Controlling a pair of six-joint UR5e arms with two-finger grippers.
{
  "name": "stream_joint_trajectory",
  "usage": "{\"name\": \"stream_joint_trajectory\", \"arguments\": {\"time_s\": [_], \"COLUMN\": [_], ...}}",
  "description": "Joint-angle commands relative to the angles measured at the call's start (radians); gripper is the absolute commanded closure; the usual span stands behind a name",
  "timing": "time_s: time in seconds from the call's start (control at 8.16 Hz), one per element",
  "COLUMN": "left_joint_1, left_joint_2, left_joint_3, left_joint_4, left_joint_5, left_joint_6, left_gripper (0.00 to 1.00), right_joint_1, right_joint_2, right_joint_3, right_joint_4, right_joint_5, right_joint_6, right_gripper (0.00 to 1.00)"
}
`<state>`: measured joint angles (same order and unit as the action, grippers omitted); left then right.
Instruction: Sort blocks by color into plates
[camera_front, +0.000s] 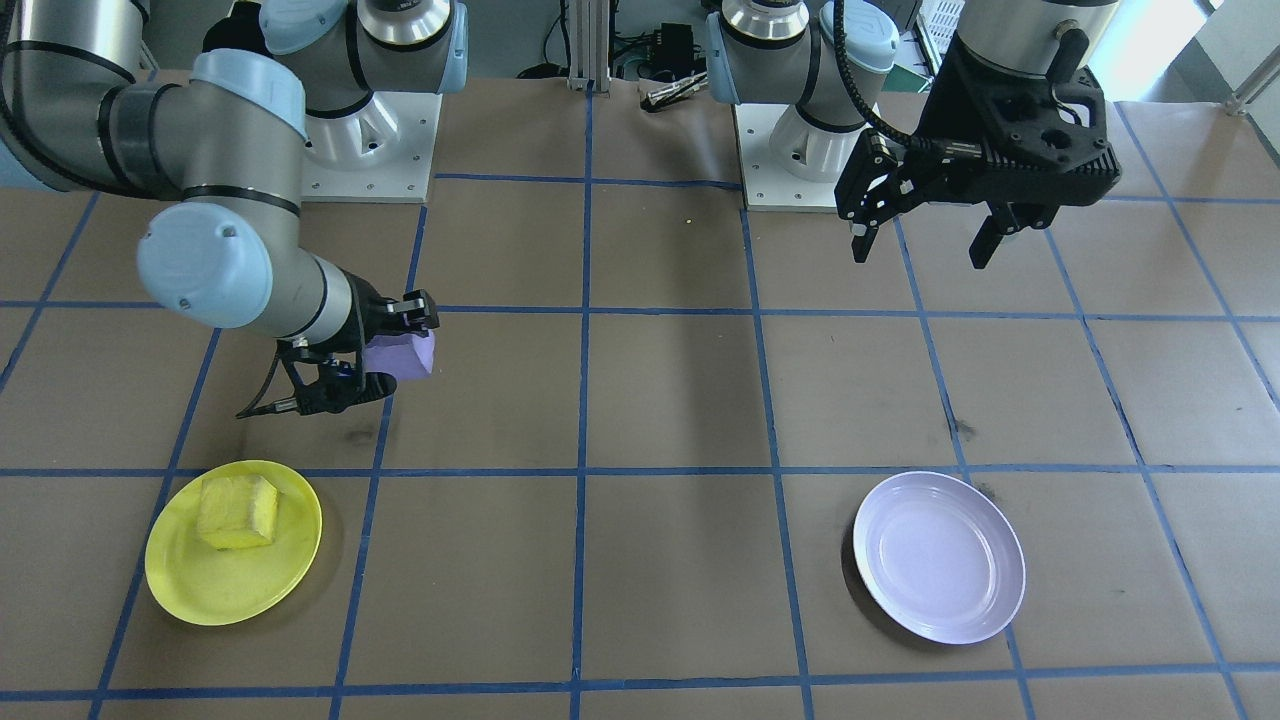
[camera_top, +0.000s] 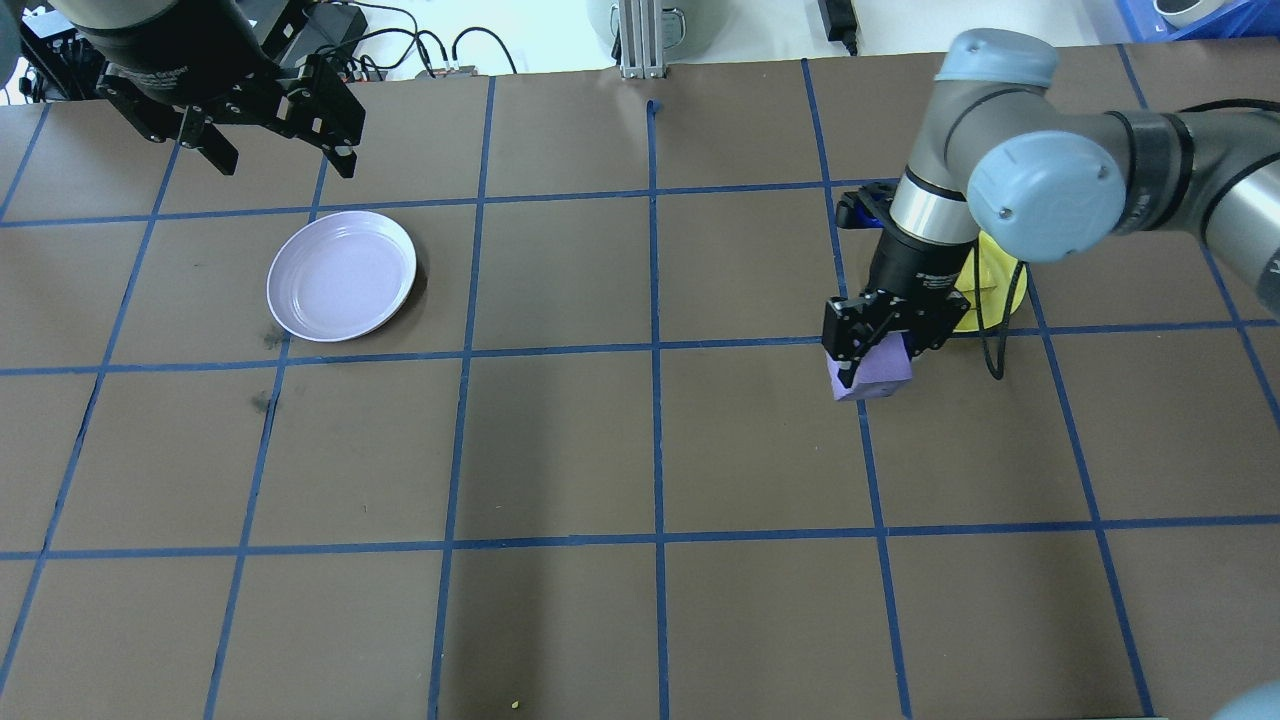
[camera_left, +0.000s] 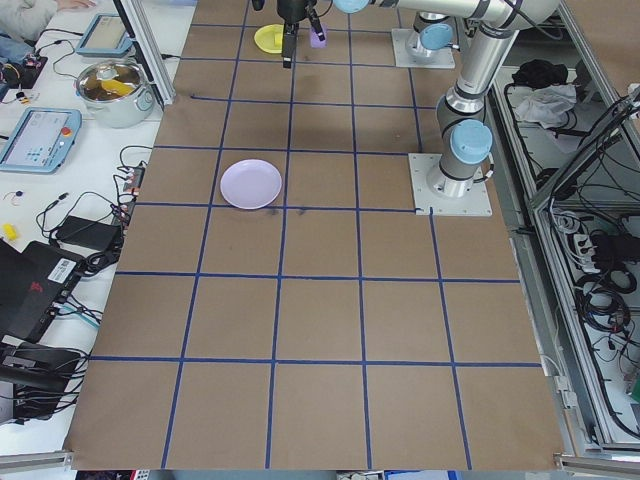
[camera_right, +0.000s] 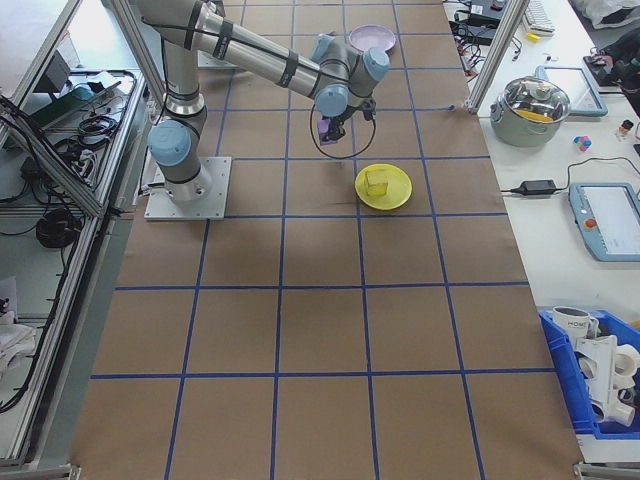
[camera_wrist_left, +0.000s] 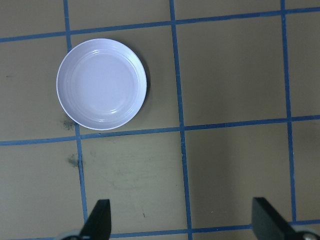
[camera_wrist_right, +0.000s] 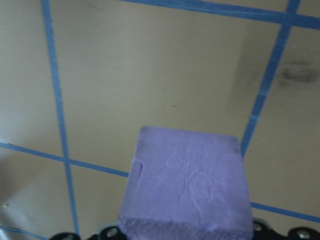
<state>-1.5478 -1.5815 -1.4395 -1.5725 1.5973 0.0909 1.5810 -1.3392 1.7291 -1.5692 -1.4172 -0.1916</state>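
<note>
Across the table from the robot, the front-facing view shows the right gripper (camera_front: 385, 350) clamped on the purple block (camera_front: 405, 353), held above the brown paper a little behind the yellow plate (camera_front: 190, 575). The yellow block (camera_front: 238, 511) sits inside that plate, toward its far rim. On the other side of the table, the left gripper (camera_front: 922, 242) hangs in the air with its fingers spread wide and nothing between them, and the lavender plate (camera_front: 940, 556) lies well in front of it with no block in it.

From the overhead exterior view, the right gripper (camera_top: 872, 350) points down with the purple block (camera_top: 872, 372) pinched between its fingers. The right arm covers most of the yellow plate (camera_top: 1003, 292), so the yellow block cannot be seen here. The left gripper (camera_top: 282, 160) is parted wide just beyond the lavender plate (camera_top: 342, 275).

Seen from the table's left end, the lavender plate (camera_left: 251, 184) lies near the middle of the table and the yellow plate (camera_left: 268, 38) is far off near the top edge.

From the right end, the yellow block (camera_right: 376, 183) stands in the yellow plate (camera_right: 384, 198), with the purple block (camera_right: 329, 130) carried just beside it.

Looking down from the left wrist, two widely separated fingertips (camera_wrist_left: 99, 219) frame bare paper, and the lavender plate (camera_wrist_left: 102, 84) lies apart from them.

Close up from the right wrist, the purple block (camera_wrist_right: 187, 186) fills the lower frame, gripped at its base.
</note>
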Motion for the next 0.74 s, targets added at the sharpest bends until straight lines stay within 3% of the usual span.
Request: {"name": "stream_joint_trajectory", "arguments": {"time_s": [0.0, 0.25, 0.37, 0.61], "left_joint_1": [0.002, 0.011, 0.043, 0.081], "left_joint_2": [-0.002, 0.001, 0.003, 0.011], "left_joint_3": [0.002, 0.002, 0.002, -0.010], "left_joint_4": [0.000, -0.001, -0.007, -0.011], "left_joint_5": [0.003, 0.004, 0.004, 0.000], "left_joint_6": [0.003, 0.018, 0.045, 0.087], "left_gripper": [0.00, 0.00, 0.00, 0.00], "right_joint_1": [0.160, 0.235, 0.275, 0.342], "right_joint_2": [0.018, 0.086, 0.127, 0.188], "right_joint_3": [-0.089, -0.132, -0.140, -0.141], "right_joint_4": [-0.003, -0.061, -0.128, -0.221], "right_joint_5": [0.134, 0.165, 0.211, 0.231], "right_joint_6": [0.249, 0.338, 0.421, 0.500], "right_gripper": [1.00, 1.00, 1.00, 1.00]}}
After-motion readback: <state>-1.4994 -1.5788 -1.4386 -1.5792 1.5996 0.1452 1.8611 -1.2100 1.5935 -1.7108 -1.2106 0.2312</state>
